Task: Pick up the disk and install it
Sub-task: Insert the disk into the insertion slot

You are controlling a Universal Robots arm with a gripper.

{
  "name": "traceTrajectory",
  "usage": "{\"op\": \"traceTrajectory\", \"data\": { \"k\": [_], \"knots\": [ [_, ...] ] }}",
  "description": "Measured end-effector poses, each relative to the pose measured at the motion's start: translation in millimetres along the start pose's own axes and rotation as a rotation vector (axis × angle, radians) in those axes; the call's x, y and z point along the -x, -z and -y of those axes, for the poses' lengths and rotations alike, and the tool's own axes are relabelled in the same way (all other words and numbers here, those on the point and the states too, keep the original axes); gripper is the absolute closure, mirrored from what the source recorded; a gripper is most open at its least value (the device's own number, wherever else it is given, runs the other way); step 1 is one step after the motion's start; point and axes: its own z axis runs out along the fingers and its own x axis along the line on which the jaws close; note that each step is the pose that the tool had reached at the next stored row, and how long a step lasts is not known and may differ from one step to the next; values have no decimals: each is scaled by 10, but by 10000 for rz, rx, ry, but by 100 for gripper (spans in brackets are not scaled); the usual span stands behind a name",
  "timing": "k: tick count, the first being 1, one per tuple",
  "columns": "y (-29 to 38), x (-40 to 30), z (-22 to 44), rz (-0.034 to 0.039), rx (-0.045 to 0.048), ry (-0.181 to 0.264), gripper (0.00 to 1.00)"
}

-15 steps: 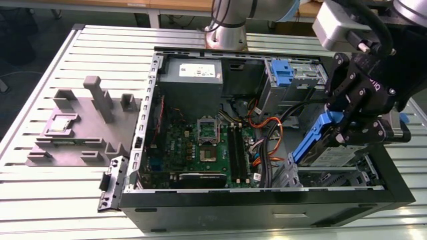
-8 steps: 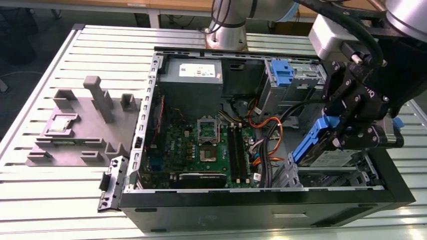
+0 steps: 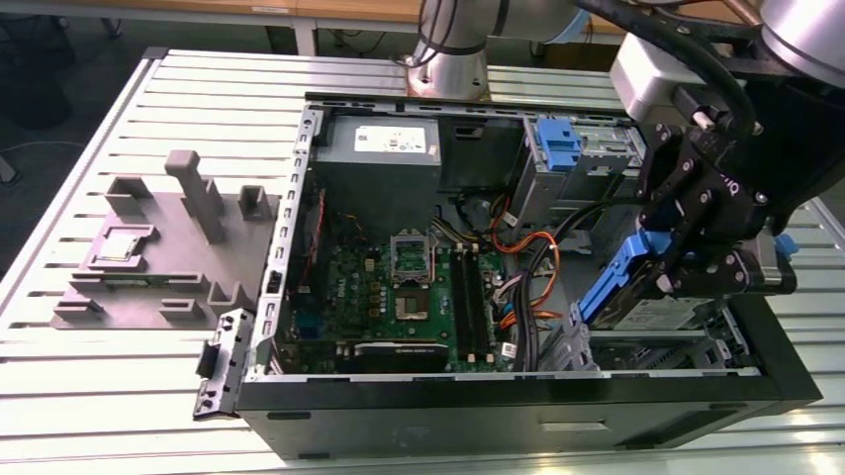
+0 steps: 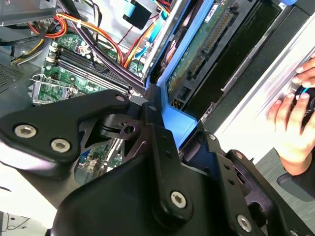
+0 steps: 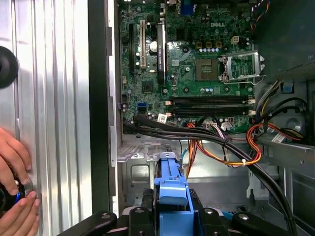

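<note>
One gripper point(image 3: 676, 269) is pinching the disk point(image 3: 631, 289), its black fingers point(image 5: 142, 206) pressing against the blue carrier from both sides. The disk is hanging on edge and tilted, its silver body angling downward, just above the grey metal drive cage point(image 3: 601, 348). That cage is sitting in the corner of the computer case point(image 3: 528, 416) closest to the bench's front edge, on the exterior view's right.

The case is lying open side up on the slatted metal bench point(image 3: 133, 396), taking up the bench's middle and the exterior view's right. Inside it, the green motherboard point(image 3: 396, 287) is lying flat on the case floor. The grey power supply point(image 3: 383, 148) is sitting against the case's far wall. A blue bracket point(image 3: 561, 143) is standing on the far drive bay, well apart from the disk. A bundle of black and orange cables point(image 5: 206, 135) is running between the motherboard and the drive cage.

A grey fixture block point(image 3: 158, 247) is resting near the bench's edge on the exterior view's left, apart from the case.

In the first wrist view a person's hand point(image 5: 14, 158) and a second hand point(image 5: 19, 216) are closing around a small dark object point(image 5: 7, 194) on the bench, just outside the case wall.
</note>
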Motion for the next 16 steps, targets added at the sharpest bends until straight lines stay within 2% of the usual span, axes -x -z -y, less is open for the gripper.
{"op": "traceTrajectory", "data": {
  "k": [3, 8, 16],
  "knots": [
    [-10, 0, 0, 5, 0, 0, 63],
    [-97, 0, 1, 3, 0, 0, 63],
    [-201, 1, 2, 1, 0, 1, 63]
  ]
}}
